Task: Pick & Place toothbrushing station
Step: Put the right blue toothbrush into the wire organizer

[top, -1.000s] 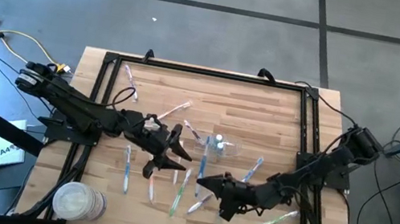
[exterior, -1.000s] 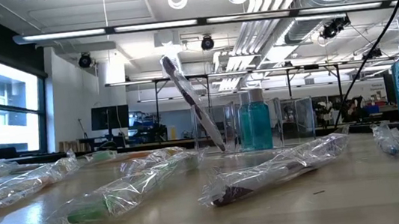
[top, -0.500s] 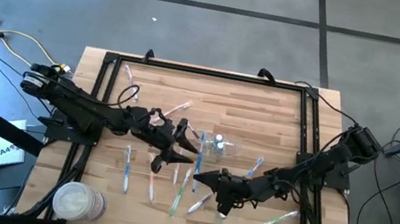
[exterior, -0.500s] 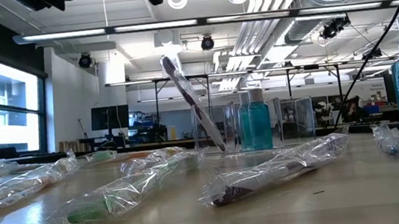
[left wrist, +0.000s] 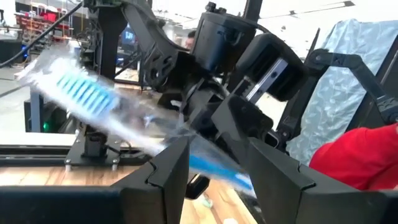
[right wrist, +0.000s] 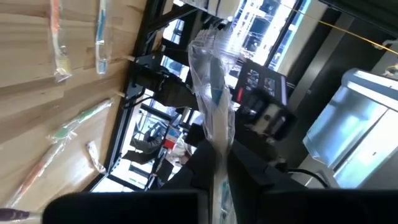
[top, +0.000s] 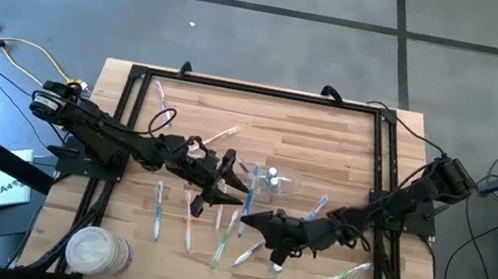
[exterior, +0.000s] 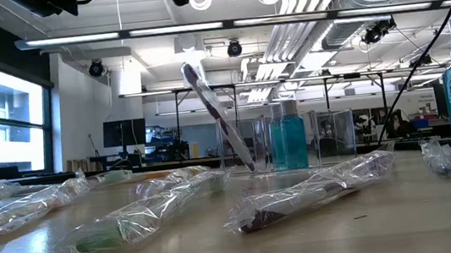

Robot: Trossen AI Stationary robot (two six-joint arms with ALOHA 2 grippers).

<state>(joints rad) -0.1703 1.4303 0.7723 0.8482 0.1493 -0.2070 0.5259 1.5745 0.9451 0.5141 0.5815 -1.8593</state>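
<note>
High view: the wooden table (top: pixel 331 133) carries wrapped toothbrushes scattered over its middle, and both arms reach in toward its centre. The left gripper (top: pixel 232 193) hangs over the scatter just left of the clear container (top: pixel 284 185); the right gripper (top: pixel 251 219) sits close beside it, nearer the front edge. In the left wrist view the left gripper (left wrist: pixel 214 163) is part open at a wrapped blue brush (left wrist: pixel 87 96), its bristle end sticking out to one side. In the right wrist view the right gripper (right wrist: pixel 214 186) is pinched tight on a wrapped teal brush (right wrist: pixel 213 87) that stands straight out from the fingers. A green brush (top: pixel 343 274) lies near the right front corner. Low view shows a dark brush (exterior: pixel 218 119) leaning in the container beside a small blue bottle (exterior: pixel 288 140).
</note>
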